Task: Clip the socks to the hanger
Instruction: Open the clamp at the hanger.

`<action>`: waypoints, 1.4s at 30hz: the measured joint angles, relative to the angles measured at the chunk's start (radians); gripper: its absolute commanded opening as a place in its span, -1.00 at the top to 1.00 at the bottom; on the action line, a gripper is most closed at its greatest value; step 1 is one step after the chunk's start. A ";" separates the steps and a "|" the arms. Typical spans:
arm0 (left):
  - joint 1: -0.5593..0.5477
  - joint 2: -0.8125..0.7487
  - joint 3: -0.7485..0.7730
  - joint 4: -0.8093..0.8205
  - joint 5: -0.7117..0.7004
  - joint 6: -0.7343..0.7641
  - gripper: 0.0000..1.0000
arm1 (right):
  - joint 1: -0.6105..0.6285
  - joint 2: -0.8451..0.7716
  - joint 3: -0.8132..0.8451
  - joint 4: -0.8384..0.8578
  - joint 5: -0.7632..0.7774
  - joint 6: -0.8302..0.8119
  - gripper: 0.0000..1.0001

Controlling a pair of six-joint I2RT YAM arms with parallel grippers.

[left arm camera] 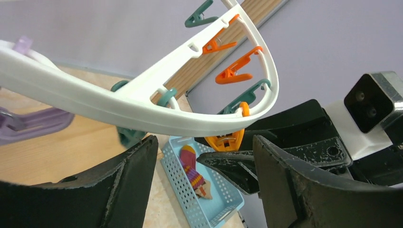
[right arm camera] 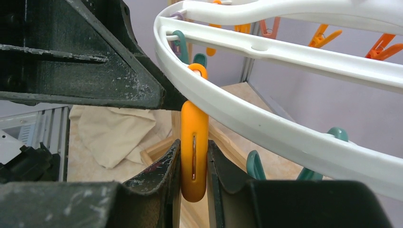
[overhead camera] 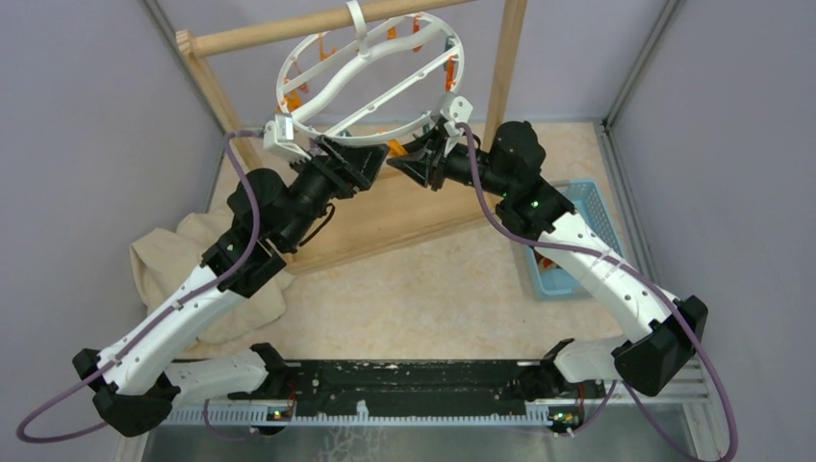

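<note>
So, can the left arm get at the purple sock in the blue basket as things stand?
Probably not. The sock lies in the basket on the right side, and the right arm stretches over that basket while the right hand pinches an orange clip. The left arm would have to cross it.

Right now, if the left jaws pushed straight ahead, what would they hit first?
Most likely the hanger, whose white ring crosses right in front; the orange clip beside it looks close too.

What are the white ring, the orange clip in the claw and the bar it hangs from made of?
The ring looks like smooth, slightly glossy moulded plastic, with cast slots. The orange clip seems glossy plastic too, showing a soft sheen. The bar looks like bare wood: pale tan, matt.
</note>
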 measured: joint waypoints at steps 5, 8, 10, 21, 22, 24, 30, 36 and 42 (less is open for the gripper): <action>0.000 0.004 0.000 0.019 -0.013 0.015 -0.53 | 0.000 0.000 0.000 0.000 0.000 0.000 1.00; 0.000 0.019 0.002 0.043 -0.013 0.019 -0.50 | 0.000 0.000 -0.002 0.000 0.000 0.000 1.00; 0.000 0.033 0.003 0.057 -0.010 0.021 -0.50 | 0.000 0.000 -0.002 0.000 0.000 0.001 1.00; 0.000 0.111 0.011 0.098 0.009 0.025 -0.32 | 0.000 0.000 -0.005 0.004 0.000 0.018 1.00; 0.000 0.114 0.013 0.098 0.009 0.026 -0.29 | 0.000 0.000 -0.010 0.008 0.000 0.019 1.00; 0.000 0.114 0.014 0.103 0.008 0.030 -0.20 | 0.000 0.000 -0.016 0.012 0.002 0.021 1.00; -0.006 0.106 0.010 0.129 -0.006 0.031 0.27 | 0.000 0.000 -0.022 0.027 0.007 0.025 1.00; -0.013 0.105 0.010 0.154 -0.005 0.023 0.98 | 0.000 0.000 -0.022 0.031 0.010 0.034 1.00; -0.015 0.105 0.010 0.168 0.002 0.037 1.00 | 0.001 0.000 -0.029 0.045 0.011 0.043 0.81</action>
